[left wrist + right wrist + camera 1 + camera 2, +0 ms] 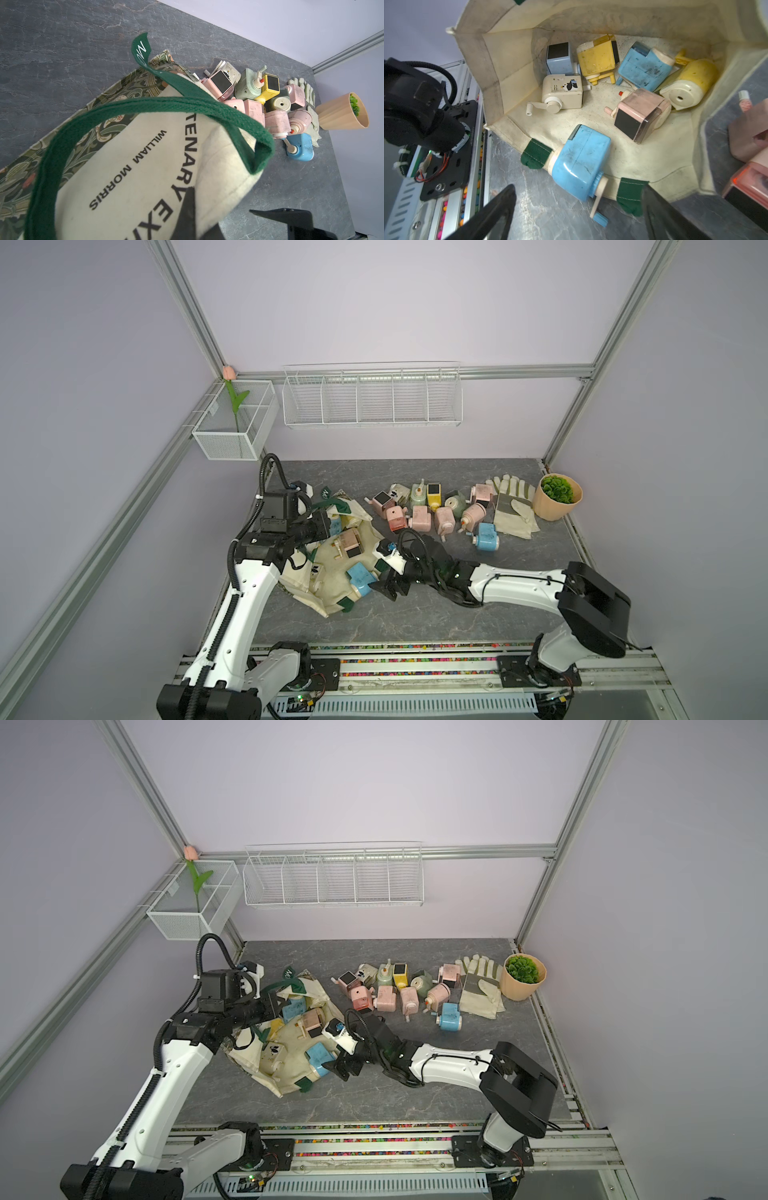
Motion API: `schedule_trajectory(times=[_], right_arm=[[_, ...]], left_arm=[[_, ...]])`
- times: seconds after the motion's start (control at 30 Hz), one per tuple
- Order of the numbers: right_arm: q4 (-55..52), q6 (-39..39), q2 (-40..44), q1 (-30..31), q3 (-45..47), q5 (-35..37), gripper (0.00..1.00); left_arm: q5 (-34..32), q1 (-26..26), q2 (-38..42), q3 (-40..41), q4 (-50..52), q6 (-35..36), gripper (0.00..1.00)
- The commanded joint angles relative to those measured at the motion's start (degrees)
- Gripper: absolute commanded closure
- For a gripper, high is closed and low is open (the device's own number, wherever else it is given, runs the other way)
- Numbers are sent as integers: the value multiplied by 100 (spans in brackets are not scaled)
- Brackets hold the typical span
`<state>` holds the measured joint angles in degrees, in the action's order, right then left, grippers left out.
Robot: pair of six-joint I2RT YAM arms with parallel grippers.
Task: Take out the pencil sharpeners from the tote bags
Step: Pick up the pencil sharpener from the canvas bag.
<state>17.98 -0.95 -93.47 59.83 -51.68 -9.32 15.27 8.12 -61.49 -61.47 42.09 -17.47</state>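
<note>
We judged the blue pencil sharpener (579,164) at the mouth of the cream canvas tote (512,68) light, rigid, slick: grip flat sides, not crank handle (598,204); right end effector (577,187) gaped open, left end effector (222,207) pinched tote fabric.

Cream tote bag (128,176), dark green handles (145,104), dark lettering, floral green-and-red base band (135,87). Pencil sharpeners (420,517) pink, blue, yellow, pale green, cream. Bench (415,614) marbled grey.

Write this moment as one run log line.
left gripper: shut on tote bag | right gripper: open, facing blue sharpener at bag mouth
</note>
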Motion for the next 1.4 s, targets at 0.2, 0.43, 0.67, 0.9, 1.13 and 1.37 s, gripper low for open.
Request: schedule_trajectory(times=[0.2, 0.43, 0.67, 0.9, 1.13, 1.37], right_arm=[[-605, 314, -1156, 485, -1068, 1225, 10], [-1349, 167, -1910, 723, -1797, 1564, 10], [-1966, 139, -2371, 782, -2266, 2075, 10], [-2226, 120, -2681, 789, -2581, 2087, 3], [-2098, 139, -2431, 789, -2451, 1897, 14], [-1716, 96, -1816, 786, -1982, 1571, 20]], left_arm=[[114, -56, 113, 12, -58, -49, 100], [121, -56, 131, 16, -60, -64, 100], [152, -65, 108, 5, -69, -74, 100], [161, -74, 109, 13, -69, -74, 100], [160, -82, 120, 12, -69, -74, 100], [152, -82, 125, 21, -72, -81, 100]])
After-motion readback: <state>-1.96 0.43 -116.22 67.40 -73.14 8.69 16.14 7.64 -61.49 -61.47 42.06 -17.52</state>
